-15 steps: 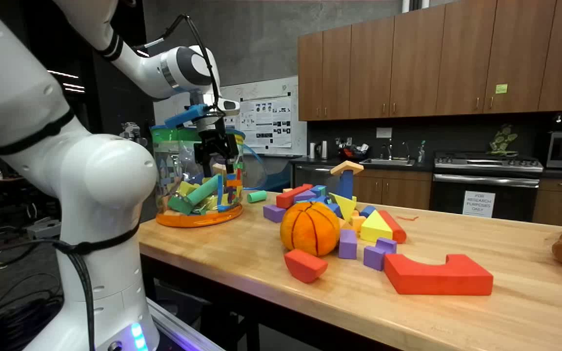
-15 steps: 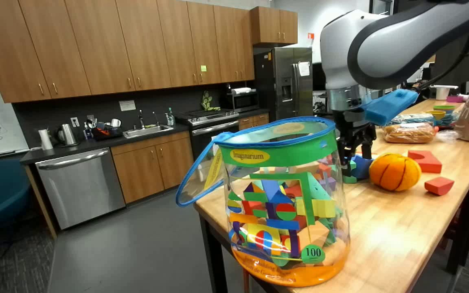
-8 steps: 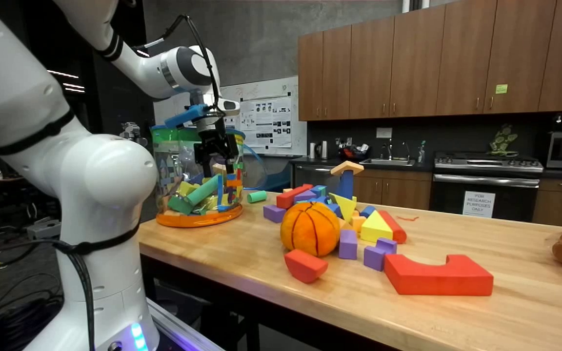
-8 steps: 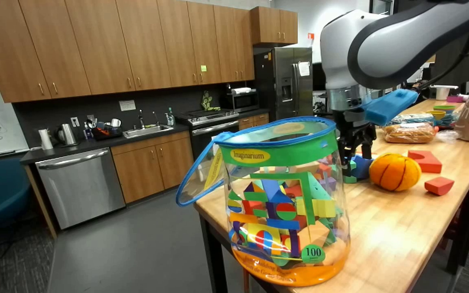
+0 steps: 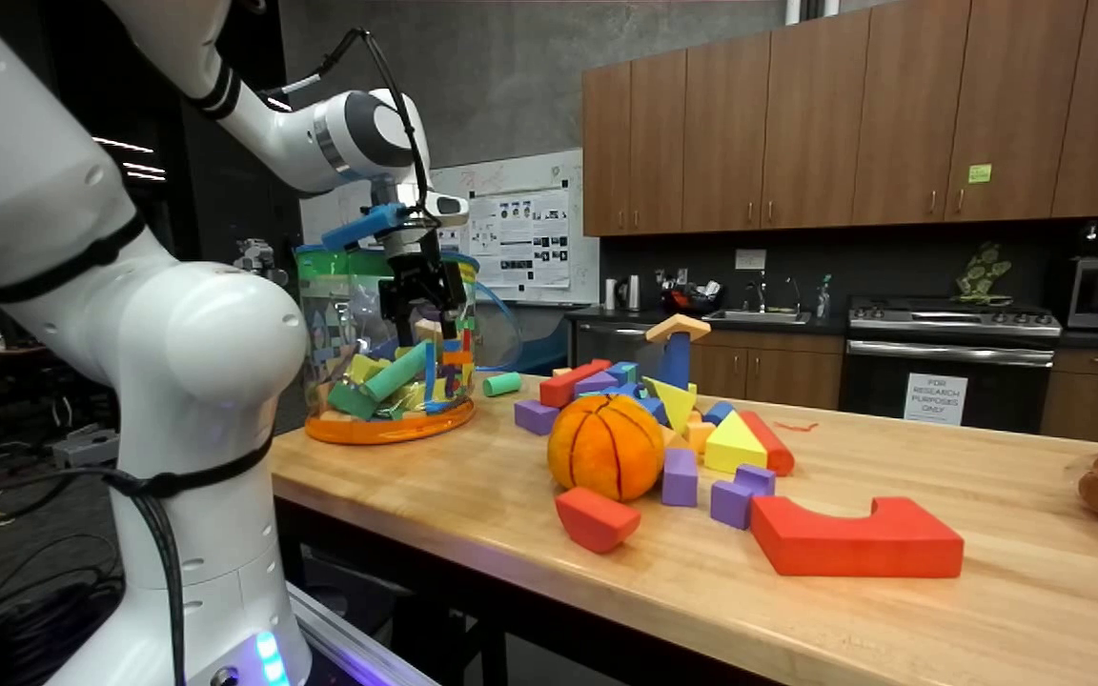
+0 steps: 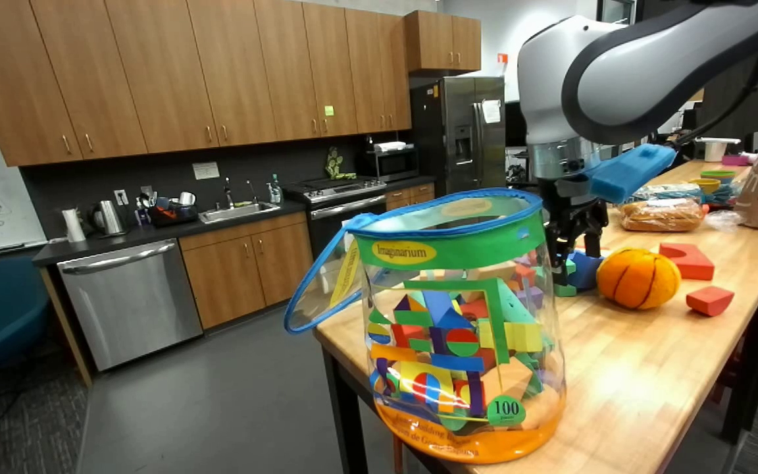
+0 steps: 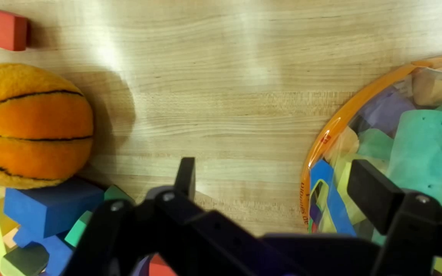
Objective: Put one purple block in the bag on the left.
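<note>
The clear bag with a green top band and orange base stands open at the table's end in both exterior views (image 5: 387, 431) (image 6: 464, 251). It holds many coloured blocks; its base edge shows in the wrist view (image 7: 330, 130). Several purple blocks lie on the table: one (image 5: 680, 477) right of the ball, one (image 5: 731, 503) by the red arch, one (image 5: 536, 416) nearer the bag. My gripper (image 7: 279, 184) is open and empty. In both exterior views (image 5: 427, 329) (image 6: 575, 257) it hangs beside the bag, above the table. In the wrist view one finger overlaps the bag.
An orange ball (image 5: 605, 448) sits before the block pile, with a yellow block (image 5: 736, 444) and a blue tower (image 5: 675, 360). A red arch (image 5: 856, 539) and a red piece (image 5: 597, 519) lie near the front edge. A green cylinder (image 5: 501, 384) lies near the bag.
</note>
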`<state>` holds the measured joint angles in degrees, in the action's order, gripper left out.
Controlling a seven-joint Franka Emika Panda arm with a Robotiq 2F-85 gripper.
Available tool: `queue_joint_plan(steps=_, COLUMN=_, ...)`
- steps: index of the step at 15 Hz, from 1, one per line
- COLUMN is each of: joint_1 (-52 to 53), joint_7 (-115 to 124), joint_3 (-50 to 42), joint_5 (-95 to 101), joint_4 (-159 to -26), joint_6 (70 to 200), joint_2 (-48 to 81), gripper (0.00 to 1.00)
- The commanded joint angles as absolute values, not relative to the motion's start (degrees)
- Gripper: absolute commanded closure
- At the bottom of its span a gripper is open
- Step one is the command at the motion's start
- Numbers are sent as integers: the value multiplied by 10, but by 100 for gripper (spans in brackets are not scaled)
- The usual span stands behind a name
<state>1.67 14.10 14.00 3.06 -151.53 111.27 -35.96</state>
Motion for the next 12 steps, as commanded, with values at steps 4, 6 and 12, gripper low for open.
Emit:
queue_joint_plan(steps=4, joint_1=27, joint_7=145, joint_3=126, joint_5=39, joint_4=-1513, joint_6=1113, joint_2=-357, gripper=0)
queue_joint_plan(steps=6, joint_1=20, joint_7=139, joint_3=112, joint_5=40, joint_4=-1511, joint_6=1115, joint_2=-362, gripper=0)
queue_joint_plan(steps=12, joint_1=-23, joint_7=101, joint_3=25, joint_5=48, joint_4=-1497, joint_6=1122, joint_2=-391, gripper=0)
